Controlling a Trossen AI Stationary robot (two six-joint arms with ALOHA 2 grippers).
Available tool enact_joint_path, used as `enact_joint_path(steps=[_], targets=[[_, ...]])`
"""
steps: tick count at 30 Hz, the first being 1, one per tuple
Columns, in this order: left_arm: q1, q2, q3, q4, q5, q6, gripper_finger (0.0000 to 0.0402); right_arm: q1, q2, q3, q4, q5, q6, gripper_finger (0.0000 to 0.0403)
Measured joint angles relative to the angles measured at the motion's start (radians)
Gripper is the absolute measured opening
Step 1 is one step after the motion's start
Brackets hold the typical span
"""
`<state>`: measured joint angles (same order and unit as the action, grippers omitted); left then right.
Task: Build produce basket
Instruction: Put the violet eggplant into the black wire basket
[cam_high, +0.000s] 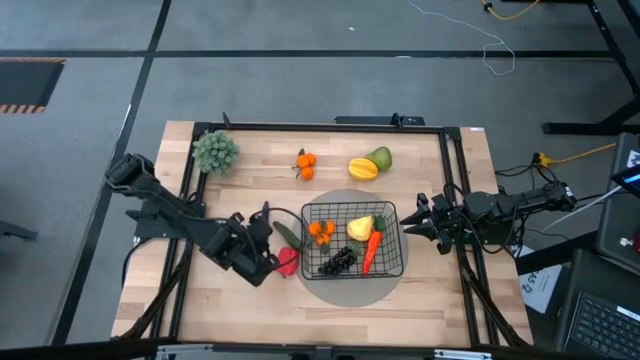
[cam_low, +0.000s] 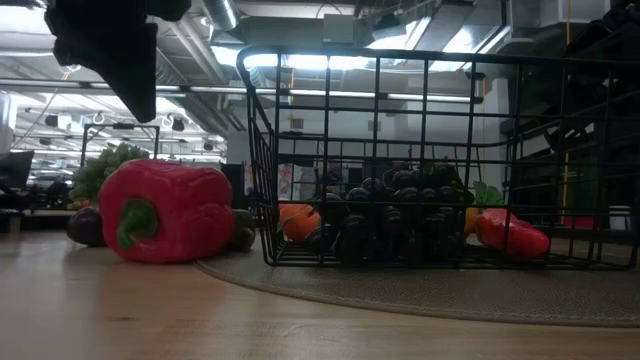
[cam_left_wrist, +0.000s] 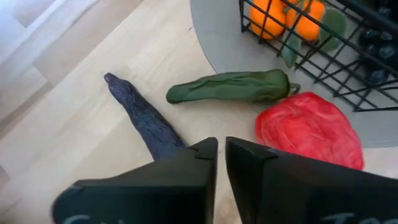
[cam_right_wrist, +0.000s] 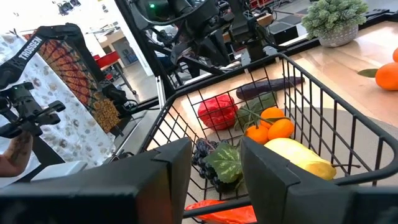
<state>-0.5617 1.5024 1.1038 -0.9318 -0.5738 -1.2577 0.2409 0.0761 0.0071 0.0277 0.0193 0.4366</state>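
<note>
Produce sits partly sorted on a wooden counter (cam_high: 240, 310) seen from above. At the centre, a black wire basket (cam_high: 352, 272) rests on a grey round disc (cam_high: 345, 295) and already holds an orange cluster (cam_high: 320, 231), a yellow fruit (cam_high: 359, 229), a carrot (cam_high: 371, 250) and dark grapes (cam_high: 337, 263).

Three pieces lie on the counter just outside the basket's left wall: a red pepper (cam_left_wrist: 309, 129), a green cucumber (cam_left_wrist: 229, 87) and a purple eggplant (cam_left_wrist: 144, 118). The left hand (cam_left_wrist: 220, 147) hovers over them with its fingers nearly together, only a thin slit between them, gripping nothing. The eggplant's near end runs in under the fingertips, and its long axis slants away from the hand and away from the basket. The cucumber lies crosswise beyond the fingertips; the pepper sits beside them, toward the basket.

The left arm is clearly the nearer one for all three pieces. The right hand (cam_right_wrist: 214, 165) waits at the basket's opposite side, fingers apart and empty.

Farther back on the counter, well apart from both hands, lie another orange cluster (cam_high: 305, 163), a yellow fruit (cam_high: 363, 169) touching a green fruit (cam_high: 381, 157), and a small potted plant (cam_high: 215, 152).
</note>
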Motion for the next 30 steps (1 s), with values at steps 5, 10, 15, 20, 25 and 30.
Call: enact_joint_path(steps=[5,10,15,20,25,30], targets=[[0.026,0.000,0.000,-0.004,0.004,0.038,0.0073,0.000,0.000,0.000,0.000,-0.002,0.002,0.0131],[0.043,0.000,0.000,-0.055,0.011,0.038,0.0117,0.000,0.000,0.000,0.000,-0.002,0.005,0.0131],[0.038,0.000,0.000,-0.170,0.019,-0.015,0.0141,0.000,0.000,0.000,0.001,0.009,0.013,0.0131],[0.017,0.000,-0.001,-0.297,0.052,-0.112,0.0147,0.000,0.000,0.000,0.001,0.011,0.034,0.0131],[0.018,-0.040,-0.001,-0.351,0.069,-0.198,0.0147,0.000,0.000,0.000,0.002,0.013,0.034,0.0131],[0.077,-0.064,-0.001,-0.330,0.101,-0.207,0.0148,0.000,0.000,0.000,0.003,0.017,0.034,0.0131]])
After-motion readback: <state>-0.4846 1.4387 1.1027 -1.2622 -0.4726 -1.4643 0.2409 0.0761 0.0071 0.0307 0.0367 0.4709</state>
